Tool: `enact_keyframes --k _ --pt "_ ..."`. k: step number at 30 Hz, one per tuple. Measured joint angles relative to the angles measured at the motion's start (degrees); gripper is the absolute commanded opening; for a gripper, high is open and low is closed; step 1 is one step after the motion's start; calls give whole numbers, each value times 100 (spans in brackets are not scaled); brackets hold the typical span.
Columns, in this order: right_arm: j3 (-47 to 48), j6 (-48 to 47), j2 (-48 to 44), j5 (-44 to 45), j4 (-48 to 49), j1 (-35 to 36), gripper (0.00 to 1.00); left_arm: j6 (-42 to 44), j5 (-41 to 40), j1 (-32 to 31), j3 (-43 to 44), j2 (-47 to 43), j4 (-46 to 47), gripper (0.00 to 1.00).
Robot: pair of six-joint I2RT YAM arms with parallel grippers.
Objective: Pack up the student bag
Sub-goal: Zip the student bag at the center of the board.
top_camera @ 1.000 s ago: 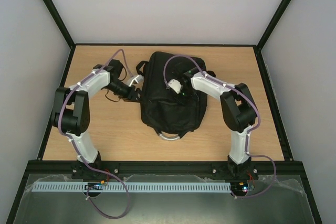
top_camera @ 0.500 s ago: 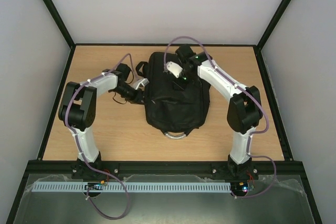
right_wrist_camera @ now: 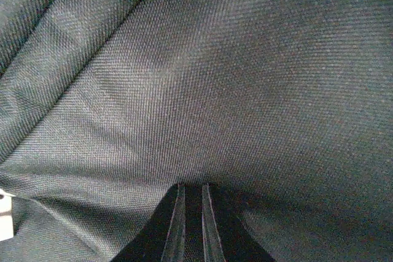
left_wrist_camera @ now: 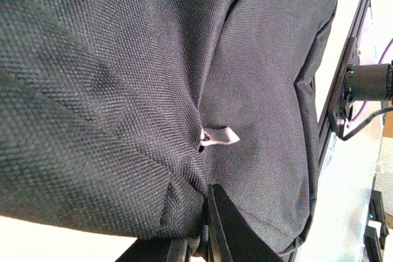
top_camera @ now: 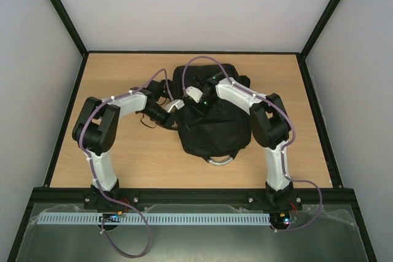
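Wooden tabletop [top_camera: 123, 164]: both arms bend inward over the student bag [top_camera: 215, 130], left fingers [left_wrist_camera: 228, 232] pinching fabric, right fingers [right_wrist_camera: 163, 237] nearly together

The student bag [top_camera: 215, 132] has slid right, while the left gripper [top_camera: 179, 113] has moved right and pinched its left edge, and the right gripper [top_camera: 204, 101] has shifted left, jaws drawn together.

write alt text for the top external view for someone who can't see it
A large black backpack lies on a wooden table, its silver-grey handle loop pointing toward the arm bases. Both arms bend inward onto it: the left gripper at its left edge, the right gripper on its far half.
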Motion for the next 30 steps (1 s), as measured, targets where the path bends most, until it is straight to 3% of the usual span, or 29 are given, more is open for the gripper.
enact_keyframes --k 3,6,8,12,17,24,27,30 --pt "-254 44 -181 120 245 20 13 -28 22 0 -116 -101 142 5" --pt "-299 103 -232 133 280 -4 17 -70 -13 0 -155 -184 219 30" --pt "-341 120 -291 131 271 -24 22 -98 -13 13 -168 -249 160 36" --pt "-730 122 -728 170 245 -125 32 -87 81 131 -164 -407 -26 36" --pt "-1598 133 -1464 236 225 -210 32 -87 212 321 -162 -415 -186 43" --pt "-2234 240 -1513 435 291 -251 32 -195 214 201 -90 -374 -170 48" --pt "-2339 240 -1504 470 376 -260 31 -208 195 37 -90 -369 -168 47" --pt "-2420 234 -1510 487 409 -289 31 -251 98 -118 -66 -332 -160 39"
